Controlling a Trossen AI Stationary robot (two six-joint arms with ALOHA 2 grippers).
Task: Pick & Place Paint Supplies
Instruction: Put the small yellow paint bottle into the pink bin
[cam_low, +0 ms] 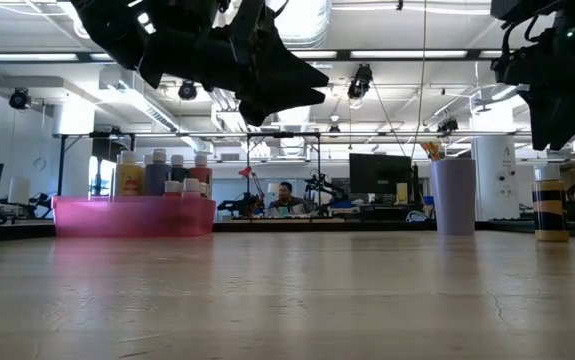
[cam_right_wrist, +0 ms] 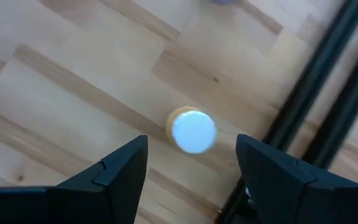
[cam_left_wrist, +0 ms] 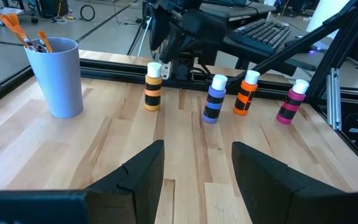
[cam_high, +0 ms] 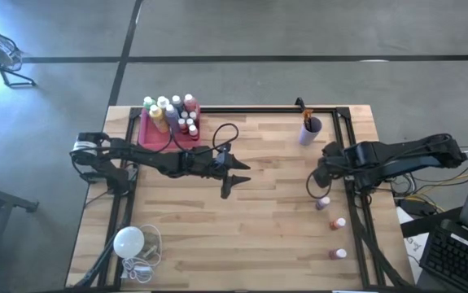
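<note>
Your right gripper (cam_right_wrist: 191, 171) hangs spread above the yellow white-capped paint bottle (cam_right_wrist: 191, 130), its label hidden from above. Four striped bottles stand in a row by the table's right rail. Your left gripper (cam_high: 232, 181) waits mid-table, open and empty.
</note>
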